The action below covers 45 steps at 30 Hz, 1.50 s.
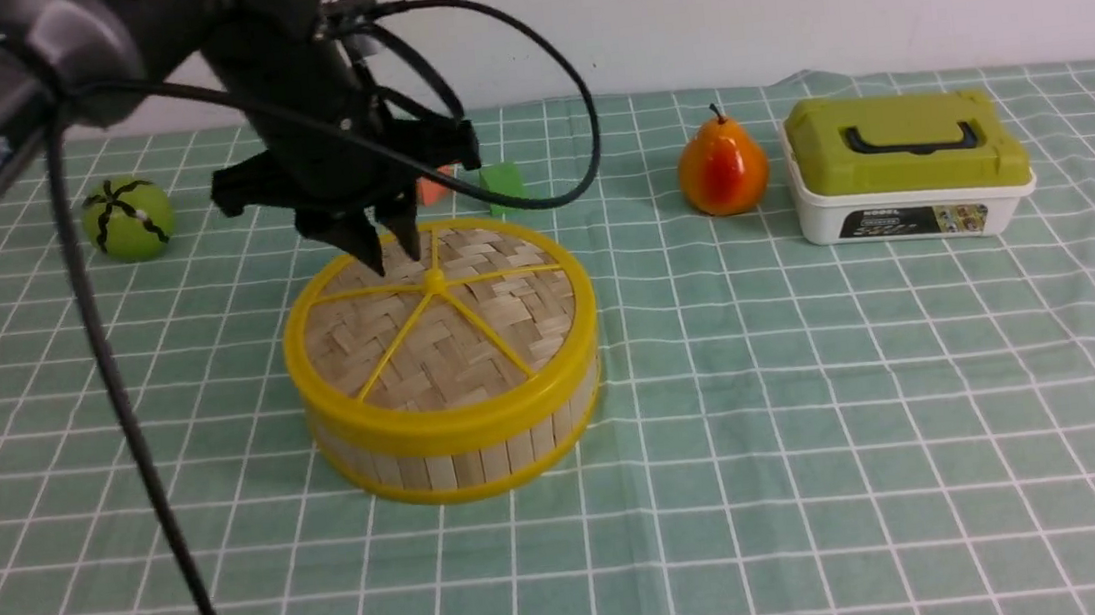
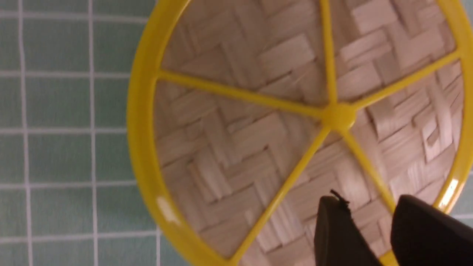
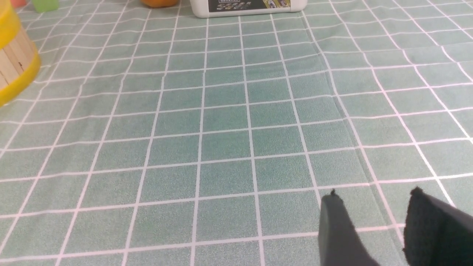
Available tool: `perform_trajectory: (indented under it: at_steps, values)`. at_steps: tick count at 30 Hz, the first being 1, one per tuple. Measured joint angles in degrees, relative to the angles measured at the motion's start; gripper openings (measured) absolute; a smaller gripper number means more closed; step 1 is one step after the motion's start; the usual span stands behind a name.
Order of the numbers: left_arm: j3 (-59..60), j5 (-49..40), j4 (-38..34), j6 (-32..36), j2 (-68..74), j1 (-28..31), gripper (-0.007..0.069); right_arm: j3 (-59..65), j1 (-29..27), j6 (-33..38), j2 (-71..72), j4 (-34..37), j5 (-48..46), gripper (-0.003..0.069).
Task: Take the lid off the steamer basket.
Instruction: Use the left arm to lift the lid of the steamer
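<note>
The lid (image 1: 439, 328), woven bamboo with a yellow rim, spokes and centre knob, sits on the steamer basket (image 1: 461, 456) at centre left of the cloth. My left gripper (image 1: 392, 252) hangs over the lid's far part, just behind the knob. It is open, tips close above the weave. In the left wrist view the lid (image 2: 240, 140) fills most of the frame and the left gripper (image 2: 369, 201) has one yellow spoke running between its fingers, with gaps on both sides. My right gripper (image 3: 375, 195) is open over bare cloth, with the basket's wall (image 3: 14, 55) far off; it is outside the front view.
A pear (image 1: 722, 170) and a white box with a green lid (image 1: 906, 167) stand at the back right. A green ball (image 1: 127, 217) lies at the back left. Small green (image 1: 503, 186) and orange (image 1: 433, 188) blocks sit just behind the basket.
</note>
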<state>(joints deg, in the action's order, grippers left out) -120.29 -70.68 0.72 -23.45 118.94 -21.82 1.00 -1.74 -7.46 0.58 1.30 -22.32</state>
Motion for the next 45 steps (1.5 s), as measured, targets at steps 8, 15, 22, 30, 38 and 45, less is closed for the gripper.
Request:
perform_trajectory:
  at_steps: [8, 15, 22, 30, 38, 45]
  values:
    - [-3.71, -0.5, 4.66, -0.1, 5.46, -2.25, 0.0367, 0.0, 0.0, 0.0, 0.0, 0.0, 0.0, 0.0241]
    - [-3.84, -0.48, 6.6, -0.2, 7.86, -2.25, 0.0338, 0.0, 0.0, 0.0, 0.0, 0.0, 0.0, 0.0241]
    - [-3.97, -0.37, 5.95, -0.2, 9.1, -2.25, 0.0296, 0.0, 0.0, 0.0, 0.0, 0.0, 0.0, 0.0241]
    - [-4.11, 1.5, 5.9, -0.2, 9.1, -2.25, 0.0269, 0.0, 0.0, 0.0, 0.0, 0.0, 0.0, 0.0241]
    - [-4.11, 3.31, 5.9, -0.2, 9.23, -2.25, 0.0269, 0.0, 0.0, 0.0, 0.0, 0.0, 0.0, 0.0241]
    - [-4.22, 3.65, 6.33, -0.22, 9.78, -2.25, 0.0254, 0.0, 0.0, 0.0, 0.0, 0.0, 0.0, 0.0241]
